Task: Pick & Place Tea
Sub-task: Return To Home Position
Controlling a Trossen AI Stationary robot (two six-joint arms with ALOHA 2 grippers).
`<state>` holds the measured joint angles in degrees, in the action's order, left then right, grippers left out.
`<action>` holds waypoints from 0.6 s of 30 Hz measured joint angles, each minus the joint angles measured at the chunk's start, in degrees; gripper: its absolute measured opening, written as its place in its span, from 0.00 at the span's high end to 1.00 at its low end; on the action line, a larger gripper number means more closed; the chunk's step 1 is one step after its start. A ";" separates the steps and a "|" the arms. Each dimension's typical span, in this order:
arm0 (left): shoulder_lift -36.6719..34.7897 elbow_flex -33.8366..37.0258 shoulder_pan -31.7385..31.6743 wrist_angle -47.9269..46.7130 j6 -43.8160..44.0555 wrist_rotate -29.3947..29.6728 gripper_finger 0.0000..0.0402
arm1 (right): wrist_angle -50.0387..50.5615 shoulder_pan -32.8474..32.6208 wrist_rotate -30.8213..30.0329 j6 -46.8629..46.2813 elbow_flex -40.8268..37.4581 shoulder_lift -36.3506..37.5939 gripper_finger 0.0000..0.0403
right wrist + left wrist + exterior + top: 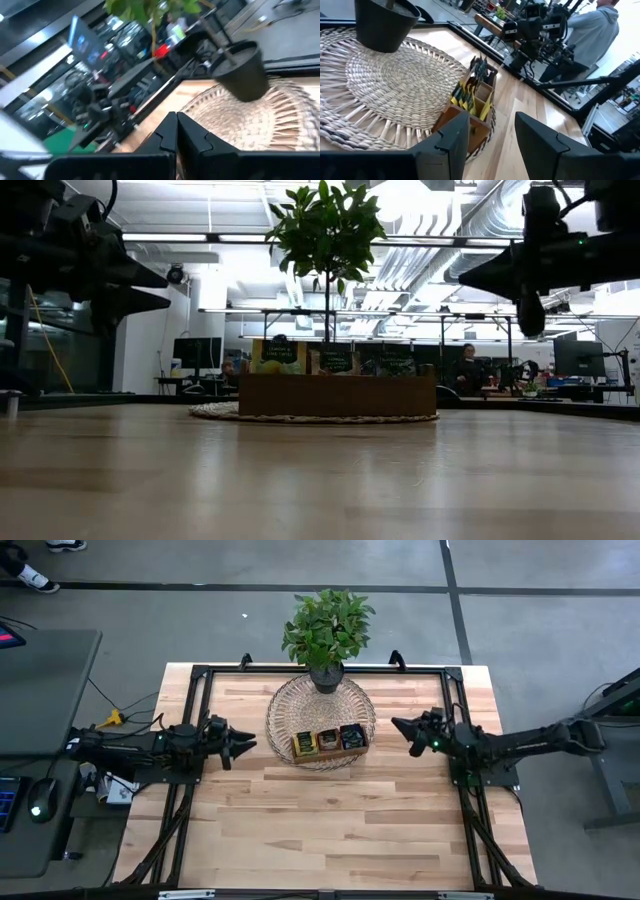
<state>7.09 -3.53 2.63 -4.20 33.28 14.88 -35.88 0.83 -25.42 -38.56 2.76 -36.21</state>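
1. Tea is standing upright in the tray, filling all three compartments. The sorting is looking finished.
2. Left gripper is hovering left of the tray, well apart, fingers spread, holding nothing.
3. Right gripper is hovering right of the tray, well apart, fingers pressed together, empty.
4. Both are facing the tray from a distance, probably parking at home.
5. Mat is lying under the tray and the plant is standing just behind it. This central spot is likely giving both arms equal reach.
6. The low view is showing sachets poking above the tray wall, with both grippers hanging well above the counter.
7. Only the left wrist view is showing the tray's dividers end-on.
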 joint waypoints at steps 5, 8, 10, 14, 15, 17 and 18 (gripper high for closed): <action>0.00 0.00 0.00 0.05 1.51 1.93 0.61 | 4.33 3.29 6.71 0.28 0.00 2.14 1.00; 0.00 0.00 0.00 0.08 1.53 2.60 0.61 | 8.98 3.29 6.96 1.09 0.00 6.61 1.00; 0.00 0.00 0.00 0.03 1.52 2.66 0.61 | 11.28 3.29 6.98 2.38 0.00 10.93 1.00; 0.00 0.00 0.00 0.05 1.55 2.66 0.61 | 20.85 3.29 7.06 3.15 0.02 21.59 1.00; 0.00 0.00 0.00 0.07 1.55 2.66 0.61 | 23.64 3.29 7.17 3.14 0.02 24.35 1.00; 0.00 0.00 0.00 0.16 1.63 2.69 0.61 | 29.06 3.29 7.16 3.46 0.02 29.83 1.00; 0.00 0.00 0.00 0.16 1.80 2.70 0.61 | 31.34 3.29 7.02 3.69 0.02 32.40 1.00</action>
<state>7.09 -3.53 2.63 -4.03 35.08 17.58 -4.54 4.12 -18.40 -34.87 2.79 -3.81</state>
